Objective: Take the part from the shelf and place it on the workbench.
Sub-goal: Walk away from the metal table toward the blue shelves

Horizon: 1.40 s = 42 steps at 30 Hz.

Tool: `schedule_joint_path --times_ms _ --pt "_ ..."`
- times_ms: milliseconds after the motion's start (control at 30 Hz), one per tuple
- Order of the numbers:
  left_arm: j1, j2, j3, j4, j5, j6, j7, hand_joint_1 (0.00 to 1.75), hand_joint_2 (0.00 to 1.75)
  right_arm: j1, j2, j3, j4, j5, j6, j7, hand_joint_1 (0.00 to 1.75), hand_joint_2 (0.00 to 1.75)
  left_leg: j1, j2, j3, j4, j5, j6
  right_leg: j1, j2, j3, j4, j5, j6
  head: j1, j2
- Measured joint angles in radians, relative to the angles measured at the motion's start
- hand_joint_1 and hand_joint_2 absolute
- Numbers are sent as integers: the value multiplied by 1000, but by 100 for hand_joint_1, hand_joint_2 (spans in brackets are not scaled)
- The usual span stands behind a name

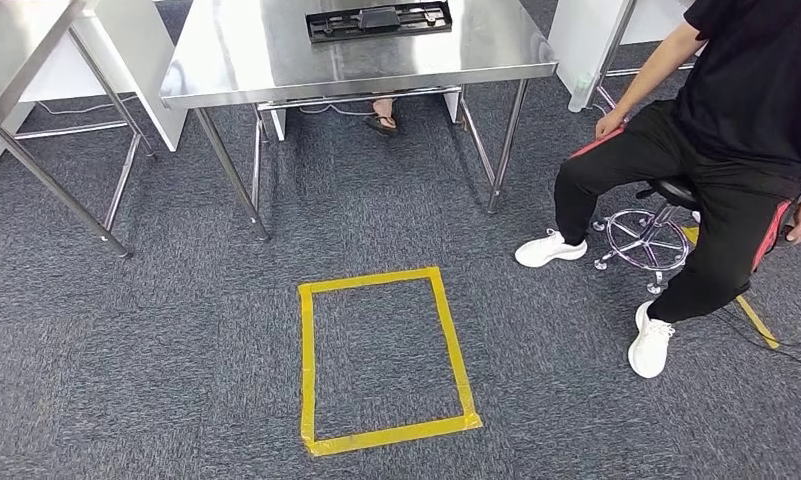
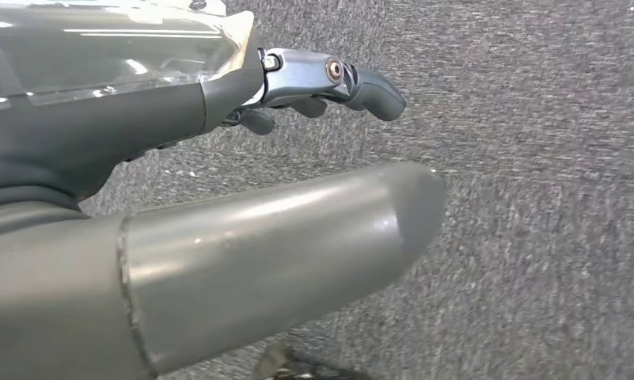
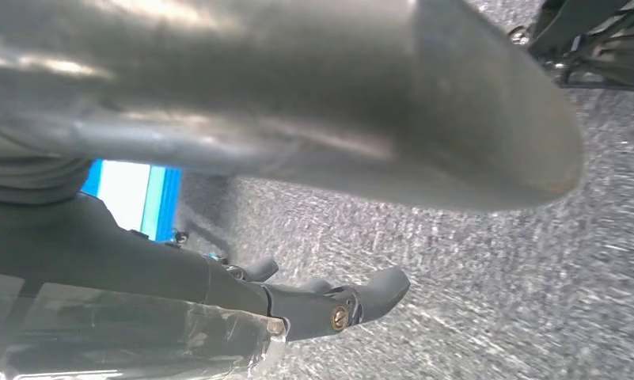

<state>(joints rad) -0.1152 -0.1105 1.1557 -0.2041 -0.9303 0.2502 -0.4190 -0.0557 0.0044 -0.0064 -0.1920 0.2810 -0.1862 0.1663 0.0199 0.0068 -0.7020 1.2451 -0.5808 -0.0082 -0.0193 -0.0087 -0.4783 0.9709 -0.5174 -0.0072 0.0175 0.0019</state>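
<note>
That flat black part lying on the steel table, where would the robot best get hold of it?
Probably at one of its short ends, reaching in over the table's near edge. The black part is a long, thin frame lying flat along the workbench, with a raised block in its middle, so fingers should close more easily across a narrow end rail.

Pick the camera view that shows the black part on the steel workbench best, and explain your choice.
The head view. It looks down on the black part, a long flat piece lying on the steel workbench near its far edge. Both wrist views look along the left hand and right hand at grey carpet, without the part.
</note>
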Motion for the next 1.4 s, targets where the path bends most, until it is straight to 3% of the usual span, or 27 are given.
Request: schedule_joint_path --times_ms 33,67,100,200,267,367,600,767,833,900,967,1000,1033,1067,1133,1167,1233,1300,1333,1400 --pt "0 0 0 0 0 0 0 0 0 1 0 0 0 0 0 0 0 0 0 0 -9 44 -16 0 3 0 -7 1 5 -1 0 0" --pt "1 1 0 0 0 1 1 0 0 3 0 0 1 0 0 0 0 0 0 0 1 50 -10 1 5 0 -11 1 8 0 0 0" --pt "1 1 0 0 0 1 2 0 0 5 0 0 1 1 0 0 0 0 0 0 30 15 12 5 6 0 -11 2 10 2 0 0" --pt "0 3 0 0 0 2 4 0 0 5 2 0 1 4 0 0 0 0 -3 -4 158 -183 81 24 10 1 -12 7 13 8 1 0" --pt "0 5 -1 0 0 4 6 0 0 3 3 0 2 6 0 0 0 0 -8 -6 187 -244 87 28 17 1 -19 11 16 14 2 0" --pt "1 3 -1 0 2 7 6 0 0 0 2 0 2 9 0 0 0 0 -16 -5 183 -256 89 20 23 0 -31 16 17 21 3 0" --pt "2 1 -3 0 1 13 6 0 0 -1 3 0 2 10 0 -3 0 0 -33 -5 171 -248 93 39 5 1 -44 13 31 43 3 0" --pt "2 1 -4 0 1 13 6 0 0 0 5 0 2 9 0 -3 0 0 -37 -5 158 -240 99 53 -1 2 -49 10 41 58 3 0" --pt "2 -1 -5 0 0 13 6 0 0 0 4 0 2 7 0 -3 0 0 -32 1 158 -248 106 64 -1 3 -57 21 34 63 3 0" --pt "0 -2 -6 0 -1 14 6 0 0 -1 4 0 2 6 0 -4 0 0 -25 11 155 -255 114 74 -1 5 -93 98 -13 57 6 0" --pt "0 -2 -7 0 -3 17 6 0 0 0 3 0 3 5 0 -4 0 0 -25 23 148 -255 117 77 -2 5 -159 238 -79 51 9 0" --pt "0 -2 -7 0 -3 18 6 0 0 1 2 0 3 5 -1 -4 0 0 -25 30 145 -255 118 76 -2 6 -183 292 -99 53 9 0" --pt "0 -3 -7 0 -4 19 6 0 0 3 2 0 3 5 -1 -4 0 0 -25 36 143 -255 119 75 -3 6 -188 310 -102 59 9 0" --pt "0 -4 -7 0 -4 20 6 0 0 5 1 0 4 5 -2 -4 0 0 -24 43 143 -255 120 73 -3 4 -171 286 -89 67 9 0" --pt "0 -7 -7 0 -6 20 6 0 0 7 0 -1 4 5 -2 -4 0 0 -22 58 145 -253 120 65 -6 -20 -90 138 -35 83 9 0" --pt "0 -7 -7 0 -6 20 6 0 0 6 1 -1 4 5 -2 -4 0 0 -23 66 147 -252 119 59 -4 -39 -57 71 -10 84 9 0" --pt "0 -7 -7 0 -8 21 6 0 0 4 1 -1 4 5 -2 -5 0 0 -26 80 151 -250 117 44 1 -60 -34 13 13 67 8 0" --pt "-2 -8 -7 0 -9 22 6 0 0 5 1 -1 4 6 -2 -5 0 0 -24 95 155 -250 116 32 2 -40 -40 14 20 45 7 0" --pt "-2 -8 -7 0 -9 23 6 0 0 5 1 -1 4 7 -2 -5 0 0 -21 91 154 -246 110 26 0 -30 -39 13 24 37 8 0" --pt "-1 -8 -7 0 -9 25 7 0 0 4 2 0 4 9 0 -5 0 0 -14 52 132 -191 64 14 -7 -10 -39 11 32 22 6 0"
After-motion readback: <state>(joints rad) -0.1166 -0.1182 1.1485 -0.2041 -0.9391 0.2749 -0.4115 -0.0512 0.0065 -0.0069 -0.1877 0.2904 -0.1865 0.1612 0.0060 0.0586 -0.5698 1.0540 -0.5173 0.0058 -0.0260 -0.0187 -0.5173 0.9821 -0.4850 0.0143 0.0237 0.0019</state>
